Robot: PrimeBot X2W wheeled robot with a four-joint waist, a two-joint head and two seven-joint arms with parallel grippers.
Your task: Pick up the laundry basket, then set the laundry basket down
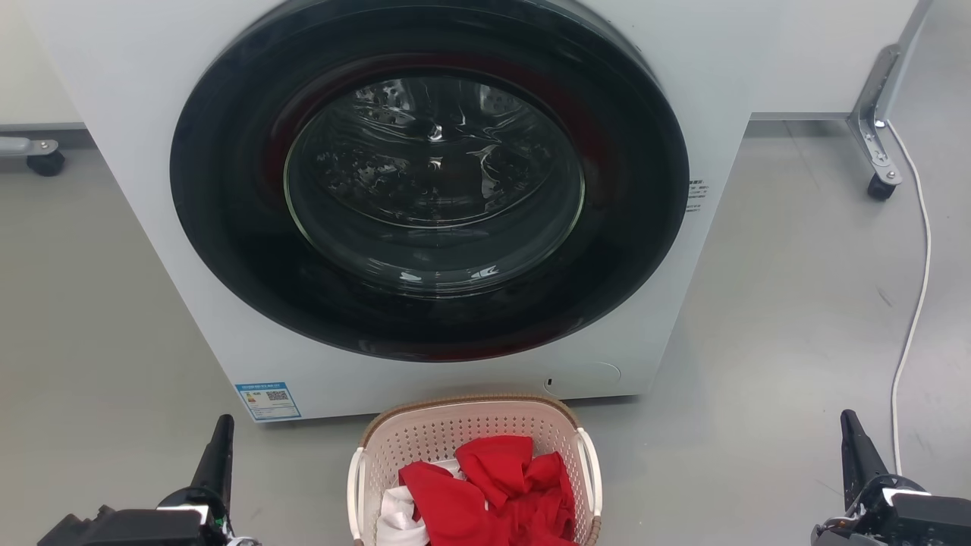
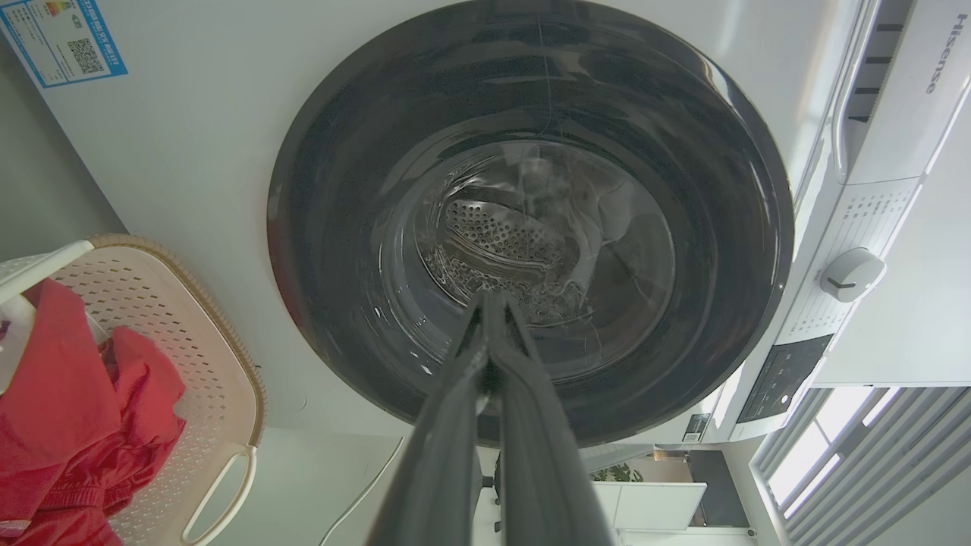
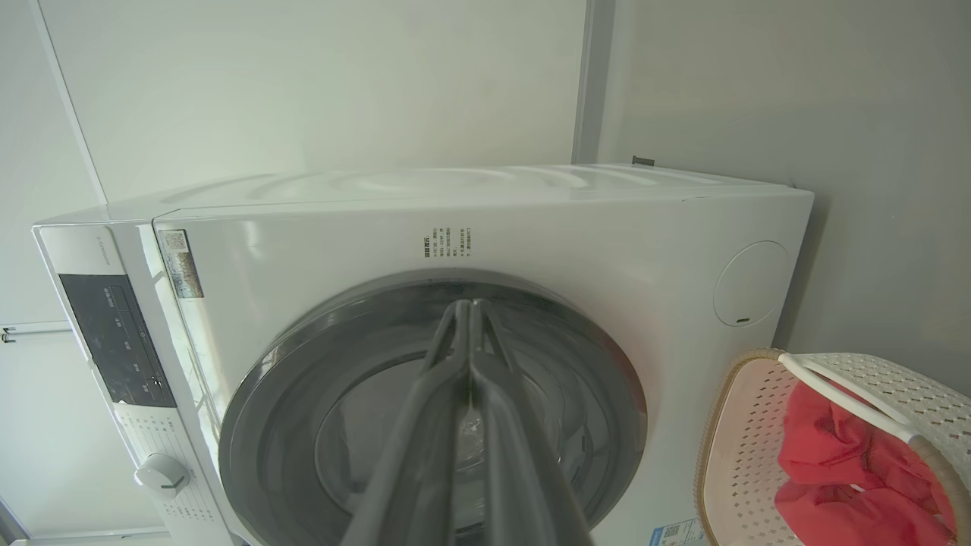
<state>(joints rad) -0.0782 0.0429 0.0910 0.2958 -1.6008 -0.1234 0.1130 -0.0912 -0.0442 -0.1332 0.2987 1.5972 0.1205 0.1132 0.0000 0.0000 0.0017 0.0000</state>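
**Head view.** You will find the laundry basket (image 1: pixel 455 434) at lower centre, standing on the floor (image 1: pixel 758 318) just in front of the washer (image 1: pixel 136 152) and holding red garments (image 1: pixel 501 485). The left gripper (image 1: pixel 221 428) sits at lower left and the right gripper (image 1: pixel 851 426) at lower right. Both are well apart from the basket.

**Left wrist view.** The jaws are together, clamped on nothing. The basket lies at the lower left.

**Right wrist view.** The jaws are together and hold nothing. The basket lies at the lower right.

**Step assessment.** This arrangement fits either a basket awaiting lift or one already set back down. Confirm which before commanding a move. Any grasp would probably require parted jaws at the side handles.
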